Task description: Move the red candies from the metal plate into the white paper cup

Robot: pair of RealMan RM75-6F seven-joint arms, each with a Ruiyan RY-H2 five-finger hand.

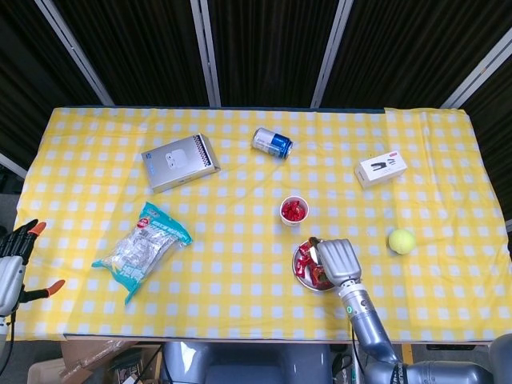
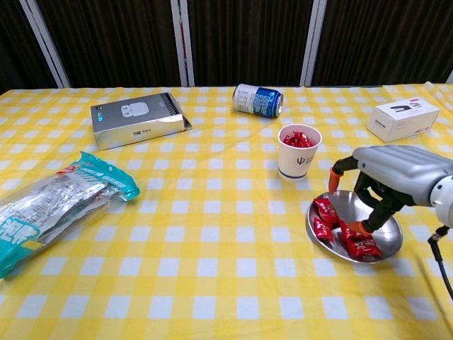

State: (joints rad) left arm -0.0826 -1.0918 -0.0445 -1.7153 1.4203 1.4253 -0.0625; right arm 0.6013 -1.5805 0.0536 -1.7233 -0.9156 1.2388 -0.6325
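Right hand (image 2: 388, 185) over metal plate (image 2: 386, 216), beside paper cup (image 2: 299, 160)

A round, shallow metal plate (image 2: 388, 221) lies flat on the worktop, its shiny bowl bare toward the back. Several red candies (image 2: 357, 239) in glossy wrappers lie loose in its near and left part, some touching one another. Just behind and to the left of the plate stands a white paper cup (image 2: 297, 160), upright, with a small dark logo on its wall. More red candies (image 1: 294, 210) sit inside it, heaped up to about the rim. Cup and plate stand near each other but apart.
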